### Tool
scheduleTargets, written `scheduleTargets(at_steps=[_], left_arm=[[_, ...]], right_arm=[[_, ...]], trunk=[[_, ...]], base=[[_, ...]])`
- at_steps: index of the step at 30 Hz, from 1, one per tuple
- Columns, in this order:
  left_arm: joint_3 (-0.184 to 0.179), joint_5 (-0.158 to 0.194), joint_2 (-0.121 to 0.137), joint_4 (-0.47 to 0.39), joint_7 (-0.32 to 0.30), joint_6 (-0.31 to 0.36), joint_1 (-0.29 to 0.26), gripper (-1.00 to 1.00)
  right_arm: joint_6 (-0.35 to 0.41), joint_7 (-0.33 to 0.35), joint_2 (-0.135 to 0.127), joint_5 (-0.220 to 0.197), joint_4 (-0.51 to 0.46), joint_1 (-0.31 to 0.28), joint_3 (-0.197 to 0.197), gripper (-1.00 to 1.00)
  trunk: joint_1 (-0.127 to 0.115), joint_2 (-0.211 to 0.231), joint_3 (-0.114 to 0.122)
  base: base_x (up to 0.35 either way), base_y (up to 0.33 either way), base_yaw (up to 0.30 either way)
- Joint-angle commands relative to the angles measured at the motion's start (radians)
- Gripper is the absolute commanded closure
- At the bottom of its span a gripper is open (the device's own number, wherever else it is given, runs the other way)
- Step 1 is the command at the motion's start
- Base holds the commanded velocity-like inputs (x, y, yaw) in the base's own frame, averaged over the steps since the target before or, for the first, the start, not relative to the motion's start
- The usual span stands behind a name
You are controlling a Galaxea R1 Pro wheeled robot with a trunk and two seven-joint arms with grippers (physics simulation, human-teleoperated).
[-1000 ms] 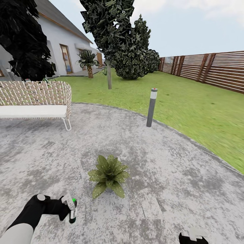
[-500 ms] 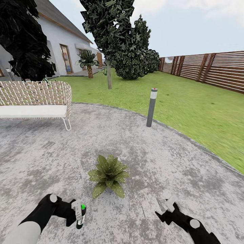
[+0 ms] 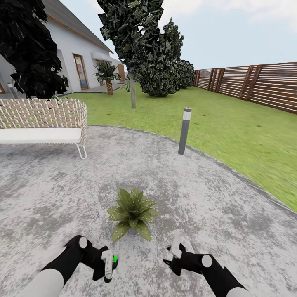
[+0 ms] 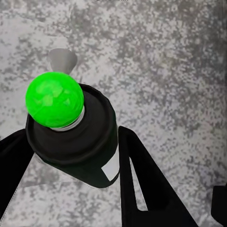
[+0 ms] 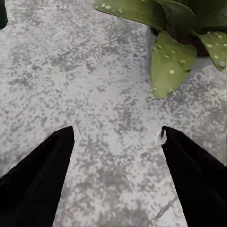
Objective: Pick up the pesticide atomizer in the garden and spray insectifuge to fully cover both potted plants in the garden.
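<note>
Item 1. Pesticide atomizer (image 3: pixel 109 266): dark bottle w/ white label and bright green cap, held upright in left hand (image 3: pixel 103 266), fingers (image 4: pixel 142 189) clamped either side of the body. Sits just short of the potted plant (image 3: pixel 132 213), on the plant's robot side, to its left.

Item 2. Right hand (image 3: pixel 175 253): empty, fingers (image 5: pixel 198 179) spread wide over bare patio (image 3: pixel 214 198); also on the plant's robot side, to its right, near the leaves.

Item 3. Potted plant: low speckled rosette on the patio; bollard lamp (image 3: pixel 184 130) well beyond it, at the lawn (image 3: pixel 231 128) edge.

Containers: pot (image 5: pixel 189 52) mostly hidden under leaves, holds the plant. Atomizer contents can't be seen.

Risks (judgement):
- Nozzle direction unclear from here; if aimed off the plant, spray lands on patio and coverage stays partial.
- Spraying from one side only could leave the far leaves bare.
- Right hand near the leaves could knock the pot if it drifts in.
</note>
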Motion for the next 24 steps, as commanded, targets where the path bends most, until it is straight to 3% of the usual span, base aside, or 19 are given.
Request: scheduleTargets(at_steps=[1,5,7,11,15,24], left_arm=[[0.001,-0.008,-0.003,-0.001,0.007,-0.01,0.0,1.0],[-0.012,-0.009,-0.027,0.004,0.048,-0.021,0.004,1.0],[-0.053,-0.008,-0.038,0.027,0.061,-0.059,0.005,1.0],[-0.077,-0.009,-0.066,0.061,0.105,-0.072,0.005,1.0],[-0.166,-0.008,-0.079,0.065,0.14,-0.071,0.005,1.0],[-0.18,0.0,-0.098,0.065,0.173,-0.067,0.005,1.0]], right_arm=[[-0.005,0.001,0.002,0.008,-0.001,0.0,0.003,1.0],[-0.005,0.001,0.036,0.008,-0.001,0.0,0.01,1.0],[-0.005,0.001,0.062,0.008,-0.001,0.0,0.011,1.0],[-0.005,0.109,0.099,0.008,-0.031,0.0,0.013,1.0],[-0.005,0.123,0.108,0.008,-0.043,0.0,0.013,1.0],[-0.005,0.124,0.108,0.008,-0.044,0.0,0.013,1.0]], trunk=[[0.0,0.0,-0.001],[0.0,0.0,-0.001],[0.0,0.0,-0.001],[0.0,0.0,-0.001],[0.0,0.0,-0.001],[0.0,0.0,-0.001]], base=[[0.0,0.0,0.0],[0.0,0.0,0.0],[0.0,0.0,0.0],[0.0,0.0,0.0],[0.0,0.0,0.0],[0.0,0.0,0.0]])
